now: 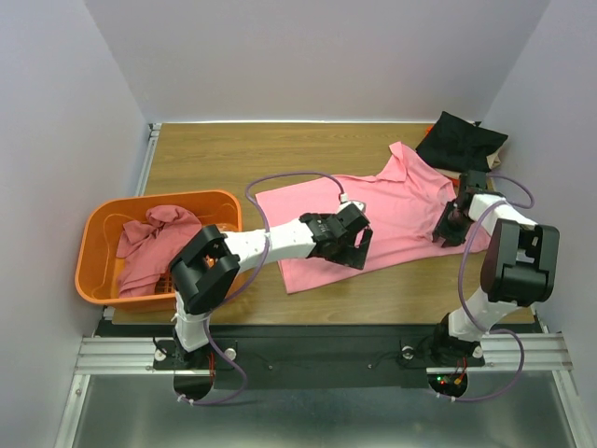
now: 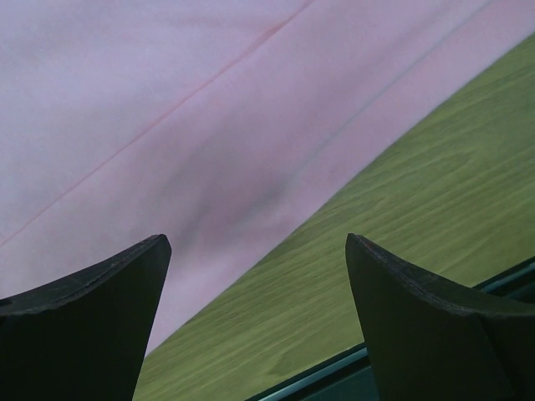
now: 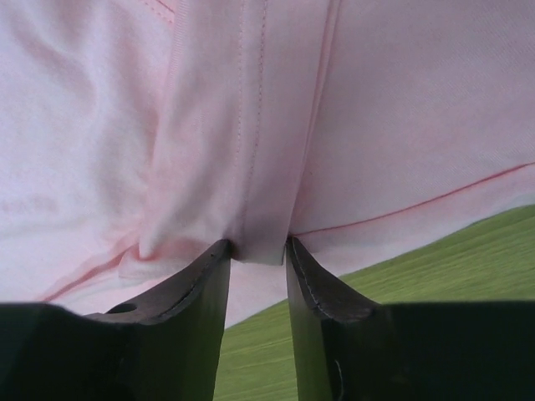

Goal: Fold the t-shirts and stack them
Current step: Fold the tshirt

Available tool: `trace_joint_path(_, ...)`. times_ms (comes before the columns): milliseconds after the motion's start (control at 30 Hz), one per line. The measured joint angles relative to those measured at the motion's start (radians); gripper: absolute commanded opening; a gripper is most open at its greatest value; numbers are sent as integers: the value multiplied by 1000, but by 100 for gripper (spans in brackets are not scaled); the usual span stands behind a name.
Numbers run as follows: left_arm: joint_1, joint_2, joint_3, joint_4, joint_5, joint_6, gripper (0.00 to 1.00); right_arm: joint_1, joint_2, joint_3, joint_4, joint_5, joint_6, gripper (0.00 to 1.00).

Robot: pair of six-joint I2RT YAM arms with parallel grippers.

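A light pink t-shirt lies spread flat on the wooden table, collar toward the right. My left gripper hovers open over its near edge, nothing between the fingers. At the shirt's right side my right gripper pinches a raised fold of pink cloth between its fingertips. A darker rose t-shirt lies crumpled in the basket. A folded black t-shirt sits at the back right corner.
The orange slotted basket stands at the left table edge beside the left arm. Grey walls close in the back and sides. The table's metal front edge runs just below the left gripper.
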Motion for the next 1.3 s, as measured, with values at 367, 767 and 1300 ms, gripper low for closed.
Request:
trace_joint_path(367, 0, 14, -64, 46, 46, 9, 98, 0, 36, 53, -3, -2, -2, 21)
trace_joint_path(767, -3, 48, -85, 55, 47, 11, 98, 0, 103, 175, -8, -23, -5, 8)
trace_joint_path(1300, -7, 48, -85, 55, 45, 27, 98, 45, 200, 320, -19, -72, -13, 12)
